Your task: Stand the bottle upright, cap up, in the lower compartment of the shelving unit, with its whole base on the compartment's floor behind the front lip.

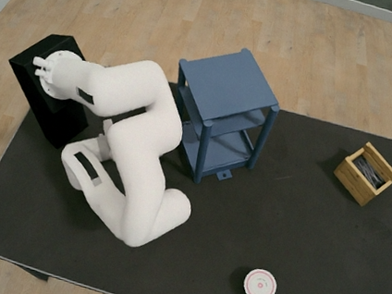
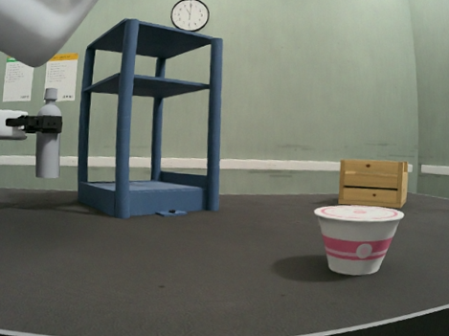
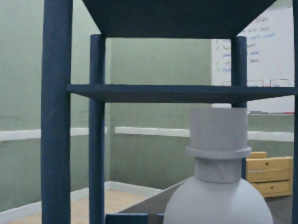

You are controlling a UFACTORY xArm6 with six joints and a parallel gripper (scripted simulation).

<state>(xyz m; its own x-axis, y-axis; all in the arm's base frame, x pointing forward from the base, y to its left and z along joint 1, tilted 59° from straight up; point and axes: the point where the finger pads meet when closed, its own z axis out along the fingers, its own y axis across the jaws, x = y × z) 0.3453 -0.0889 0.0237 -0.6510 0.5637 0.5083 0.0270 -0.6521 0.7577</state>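
Note:
The grey bottle (image 2: 48,155) (image 3: 218,200) is upright, cap up, held in the air left of the shelving unit in the exterior view. My gripper (image 2: 50,124) is shut on its upper body, level with the unit's open lower space. The blue shelving unit (image 1: 229,89) (image 2: 124,120) (image 3: 56,110) has a lower compartment with a floor (image 1: 217,150) and a front lip (image 2: 167,200). The bottle is outside the unit. In the wrist view its cap stands just below the line of the middle shelf (image 3: 165,94). In the top view the arm hides bottle and gripper.
A white and pink tub (image 1: 260,285) (image 2: 356,246) stands near the table's front edge. A wooden crate (image 1: 354,182) (image 2: 373,181) (image 3: 272,175) with dark contents is on the right. The unit's corner posts, such as the near one (image 2: 124,144), flank its openings. A small blue tab (image 1: 224,174) lies at its foot.

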